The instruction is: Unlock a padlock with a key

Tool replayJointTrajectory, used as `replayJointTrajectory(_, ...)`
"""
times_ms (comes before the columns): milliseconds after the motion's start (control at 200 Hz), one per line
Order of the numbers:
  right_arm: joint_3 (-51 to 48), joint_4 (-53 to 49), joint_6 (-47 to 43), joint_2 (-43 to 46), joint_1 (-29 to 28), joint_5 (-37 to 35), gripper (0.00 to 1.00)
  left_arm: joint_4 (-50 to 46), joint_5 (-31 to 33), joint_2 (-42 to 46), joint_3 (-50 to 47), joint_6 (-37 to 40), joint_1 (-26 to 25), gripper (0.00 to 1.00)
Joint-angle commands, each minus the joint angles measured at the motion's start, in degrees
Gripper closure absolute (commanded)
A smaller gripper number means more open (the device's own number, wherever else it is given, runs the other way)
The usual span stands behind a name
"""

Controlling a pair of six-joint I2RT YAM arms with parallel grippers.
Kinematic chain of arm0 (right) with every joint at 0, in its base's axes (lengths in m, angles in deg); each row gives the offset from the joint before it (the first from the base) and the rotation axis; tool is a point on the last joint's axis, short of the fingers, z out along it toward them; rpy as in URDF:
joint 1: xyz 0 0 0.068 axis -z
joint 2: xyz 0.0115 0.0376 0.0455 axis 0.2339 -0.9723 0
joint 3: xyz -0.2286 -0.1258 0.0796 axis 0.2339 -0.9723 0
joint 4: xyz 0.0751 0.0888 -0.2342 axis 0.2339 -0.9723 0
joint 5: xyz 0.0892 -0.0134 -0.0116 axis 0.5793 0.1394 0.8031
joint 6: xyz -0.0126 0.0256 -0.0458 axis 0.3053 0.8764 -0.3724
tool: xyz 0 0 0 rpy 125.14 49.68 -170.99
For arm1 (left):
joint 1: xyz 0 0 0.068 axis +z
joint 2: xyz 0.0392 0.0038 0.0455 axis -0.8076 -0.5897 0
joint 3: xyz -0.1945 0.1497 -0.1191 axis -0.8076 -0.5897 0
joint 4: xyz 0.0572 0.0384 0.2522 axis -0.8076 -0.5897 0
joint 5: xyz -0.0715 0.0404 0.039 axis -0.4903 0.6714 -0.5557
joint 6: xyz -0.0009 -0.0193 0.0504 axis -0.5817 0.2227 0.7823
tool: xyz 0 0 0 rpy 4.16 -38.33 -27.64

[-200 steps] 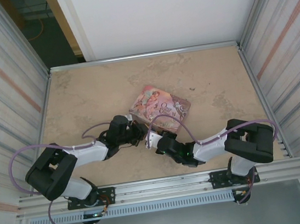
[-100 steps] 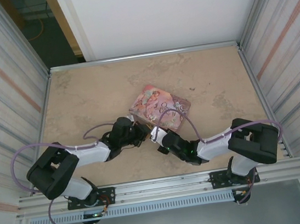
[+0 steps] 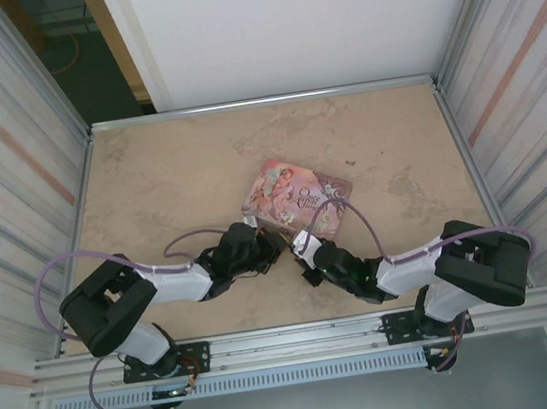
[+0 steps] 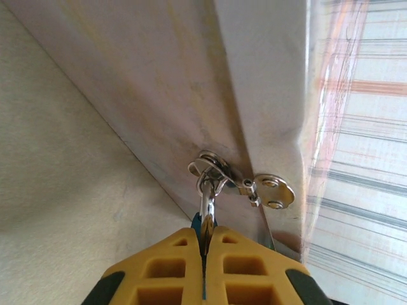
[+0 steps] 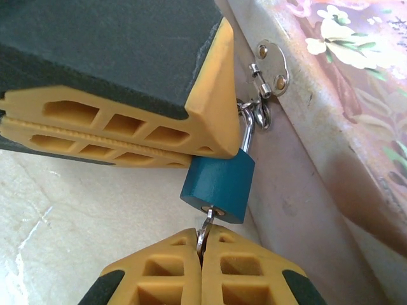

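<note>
While I'm pinching the key (image 5: 204,225) in the fully closed right gripper (image 5: 202,237), w/ tip in the blue padlock (image 5: 219,184) hanging at the pink tin's (image 5: 331,95) hasp (image 5: 270,67), left gripper (image 4: 205,232) is clamping its shackle (image 4: 206,203); off-axis twisting is prob. risking key slip/bend.

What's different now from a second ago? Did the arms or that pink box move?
Both arms shifted to the right in the overhead view, carrying the left gripper and right gripper along; the pink tin slid slightly that way too. The grippers stayed tip to tip at the tin's near edge, left shut on the padlock, right on the key.
</note>
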Motion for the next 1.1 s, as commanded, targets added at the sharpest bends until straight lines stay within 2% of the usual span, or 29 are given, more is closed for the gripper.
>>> replayJointTrajectory(0,-0.7,-2.13,3.98,1.48,0.85,2.2,1.0,1.62,-6.27,-1.49,0.87,-1.28,-2.6,0.84)
replayJointTrajectory(190,-1.81,-4.33,6.35,2.95,1.41,3.25,1.0,-3.9,-5.43,0.8,2.2,2.17,-2.32,0.57)
replayJointTrajectory(316,-2.31,-5.69,9.3,4.46,2.99,5.93,1.0,-10.17,-4.92,5.66,1.87,5.72,-0.65,0.47)
replayJointTrajectory(461,-2.36,-8.01,12.36,6.89,4.54,10.09,1.0,-20.06,-2.18,14.14,1.93,11.59,1.71,0.38)
replayJointTrajectory(691,-2.86,-12.4,20.56,11.93,8.65,19.22,1.0,-34.72,5.9,28.41,4.57,22.92,4.96,0.32)
replayJointTrajectory(827,-4.34,-12.78,26.43,15.02,10.6,22.46,1.0,-39.95,11.46,33.98,6.69,28.66,4.95,0.31)
replayJointTrajectory(972,-5.26,-13.92,33.06,17.09,12.74,25.12,1.0,-42.35,14.57,36.71,7.9,32.66,4.97,0.29)
replayJointTrajectory(1022,-5.12,-14.94,35.17,17.61,13.34,25.73,1.0,-42.9,15.52,36.75,8.16,33.67,4.97,0.24)
replayJointTrajectory(1092,-4.69,-16.75,37.66,18.21,14.17,26.32,1.0,-42.74,15.12,35.78,7.84,34.54,6.34,0.11)
